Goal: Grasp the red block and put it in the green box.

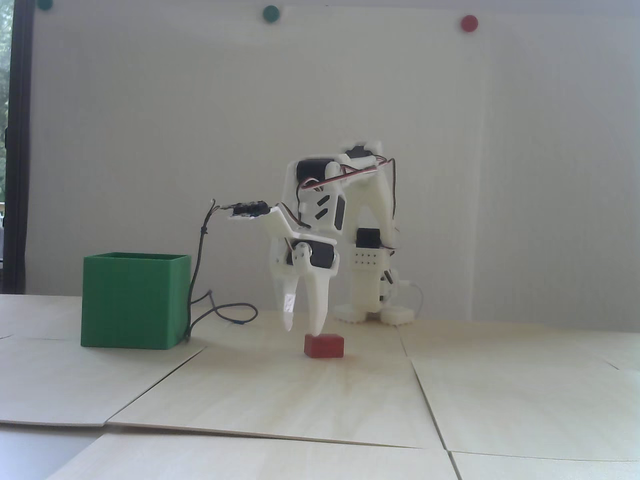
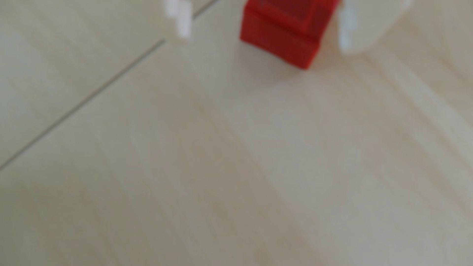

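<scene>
The red block [image 1: 324, 345] lies on the pale wooden table, to the right of the green box [image 1: 134, 300] in the fixed view. My white gripper [image 1: 302, 330] points down just above and behind the block, its jaws open. In the blurred wrist view the red block [image 2: 284, 33] sits between the two white fingertips [image 2: 182, 23], closer to the right one, with a gap on each side. Nothing is held. The green box stands upright with its top open.
A black cable [image 1: 197, 295] hangs from the wrist camera down beside the box's right wall and loops on the table. The arm's base [image 1: 372, 300] stands behind the block. Seams [image 1: 160, 372] run between the table panels. Round magnets [image 1: 469, 23] stick to the back wall.
</scene>
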Tool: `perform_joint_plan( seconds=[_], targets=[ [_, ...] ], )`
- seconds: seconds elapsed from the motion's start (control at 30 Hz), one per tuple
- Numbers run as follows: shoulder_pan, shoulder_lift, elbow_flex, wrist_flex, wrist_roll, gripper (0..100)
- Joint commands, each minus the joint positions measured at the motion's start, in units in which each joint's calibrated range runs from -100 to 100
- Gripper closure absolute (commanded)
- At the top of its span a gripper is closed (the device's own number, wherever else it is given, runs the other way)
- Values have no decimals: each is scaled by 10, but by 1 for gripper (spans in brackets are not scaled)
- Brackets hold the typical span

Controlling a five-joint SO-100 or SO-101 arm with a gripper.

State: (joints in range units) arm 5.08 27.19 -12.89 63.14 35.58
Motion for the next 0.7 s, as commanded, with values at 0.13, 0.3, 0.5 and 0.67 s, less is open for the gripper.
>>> perform_joint_plan(
  seconds=[0.13, 0.3, 0.5, 0.67],
  targets=[
    [2, -72, -6, -15, -35, 79],
    [3, -72, -6, -15, -63, 79],
    [7, -72, -10, -15, -87, 79],
    [8, -72, -11, -15, -85, 79]
  ],
)
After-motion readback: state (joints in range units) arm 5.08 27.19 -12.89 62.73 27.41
